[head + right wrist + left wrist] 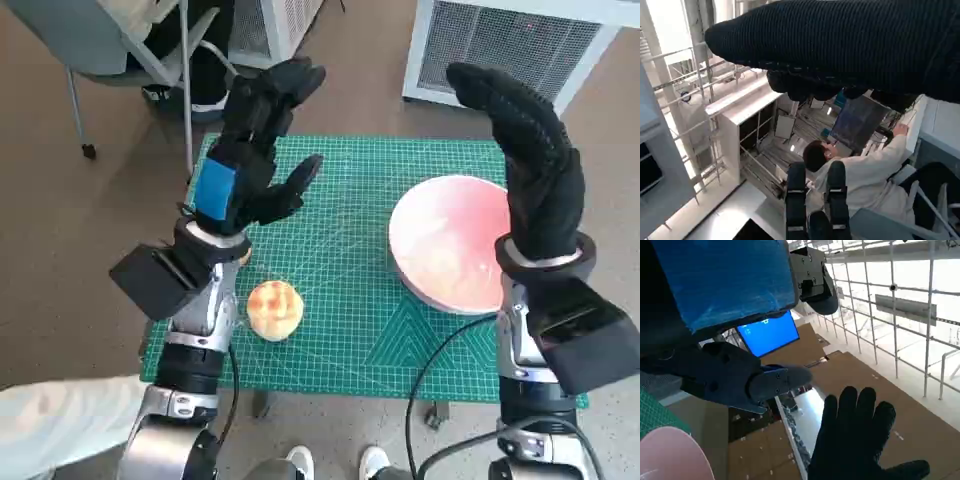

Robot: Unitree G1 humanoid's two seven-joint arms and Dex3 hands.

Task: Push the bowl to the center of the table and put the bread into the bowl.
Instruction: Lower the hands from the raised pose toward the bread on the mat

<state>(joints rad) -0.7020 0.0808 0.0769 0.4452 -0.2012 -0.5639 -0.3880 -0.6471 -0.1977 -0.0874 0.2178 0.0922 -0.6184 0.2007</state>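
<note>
In the head view both hands are raised above the table and hold nothing: the left hand [255, 150] has its fingers spread over the far left part of the green mat [350, 320], and the right hand [530, 160] stands upright with straight fingers just beside the right side of the pink bowl [450, 240]. The bowl sits at the right side of the mat, not at the center, and the bread [274, 308] lies on the mat near the left edge, under the left forearm, well apart from the bowl. I think a push from so high could tip the bowl or slide it past the center, because its rim is light and the mat is smooth. The table stands on a brown floor; a chair [110, 60] and a white grille unit [510, 45] are behind it. In the left wrist view the left hand's fingers [730, 375] are released, the gloved right hand [860, 435] shows open, and a corner of the bowl [670, 455] is visible. In the right wrist view the glove [850, 45] fills the top, and a person [860, 175] sits at a screen.
</note>
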